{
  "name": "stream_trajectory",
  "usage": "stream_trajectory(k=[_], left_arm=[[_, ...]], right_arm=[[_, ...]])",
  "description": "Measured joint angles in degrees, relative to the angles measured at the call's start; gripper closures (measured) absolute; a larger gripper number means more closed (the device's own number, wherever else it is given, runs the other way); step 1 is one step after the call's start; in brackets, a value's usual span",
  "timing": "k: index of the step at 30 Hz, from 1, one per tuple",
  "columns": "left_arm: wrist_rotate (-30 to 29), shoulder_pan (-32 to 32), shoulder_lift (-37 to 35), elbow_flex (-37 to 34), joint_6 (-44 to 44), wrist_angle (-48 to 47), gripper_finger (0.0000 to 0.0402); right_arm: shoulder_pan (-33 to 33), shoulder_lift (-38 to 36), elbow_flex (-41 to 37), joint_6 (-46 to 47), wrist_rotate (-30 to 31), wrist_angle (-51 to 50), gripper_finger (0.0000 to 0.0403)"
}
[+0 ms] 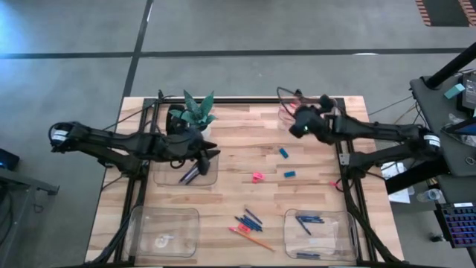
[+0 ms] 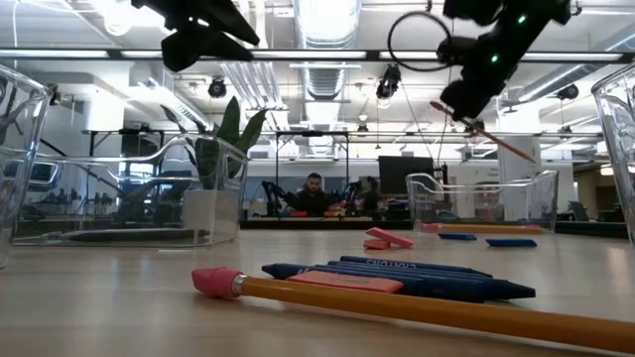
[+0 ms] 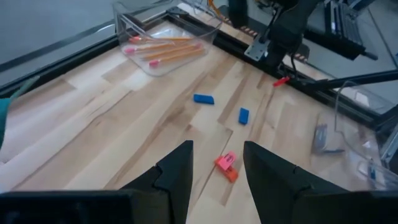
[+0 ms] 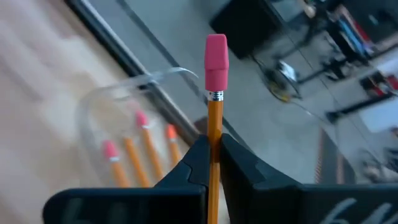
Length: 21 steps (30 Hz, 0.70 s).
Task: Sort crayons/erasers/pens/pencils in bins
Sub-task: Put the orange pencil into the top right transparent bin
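- Near edge of the bench (image 1: pixel 223 160): a loose pile of blue sticks (image 1: pixel 249 219) and one orange pencil (image 1: pixel 253 240) lies between the two near bins. The near-right bin (image 1: pixel 321 234) already holds blue sticks, and the near-left bin (image 1: pixel 165 232) holds little I can make out. The pile is tight, so a pick here could likely drag a neighbour along or roll the pencil toward the edge.
- Middle of the bench: the pink eraser (image 3: pixel 226 165) rests on an orange-red one, and two blue erasers (image 3: pixel 203 99) lie apart from them on bare wood. They are small and chunky, so a slightly off-centre pinch may flick one away.
- Left side, further back: the left end effector (image 3: pixel 214 180) has its fingers spread and empty, hovering over the far-left bin (image 1: pixel 186 173), near the potted plant (image 1: pixel 195 112). A careless swing could probably knock the plant or nudge the bin.
- Far right: the right end effector (image 4: pixel 211 163) is pressed together on a held pencil (image 4: pixel 214 102), up in the air above the far-right bin (image 4: pixel 134 134), where other pencils lie. The pencil is gripped partway along and sticks out far, so if released tilted it may catch the bin wall and bounce out over the far edge.
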Motion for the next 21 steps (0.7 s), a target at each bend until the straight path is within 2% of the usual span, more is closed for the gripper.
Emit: stream_trajectory(k=[6, 8, 15, 21], left_arm=[[0.0, 0.0, 2.3, 0.0, 0.0, 0.0, 0.0274], [0.0, 0.0, 2.9, 0.0, 0.0, -0.1, 0.0274], [1.1, 0.0, 3.8, 0.0, 0.0, -0.1, 0.0274], [1.4, 0.0, 3.4, 0.0, 1.0, -0.1, 0.0274]], right_arm=[[-10.9, 4.8, -0.4, -4.4, -1.4, 4.8, 0.039], [-14.3, 6.7, -0.4, -6.3, -5.2, 7.2, 0.039], [-24.0, 12.6, -0.3, -10.5, -24.1, 13.5, 0.039], [-27.5, 14.7, 0.4, -10.1, -31.2, 9.4, 0.039]])
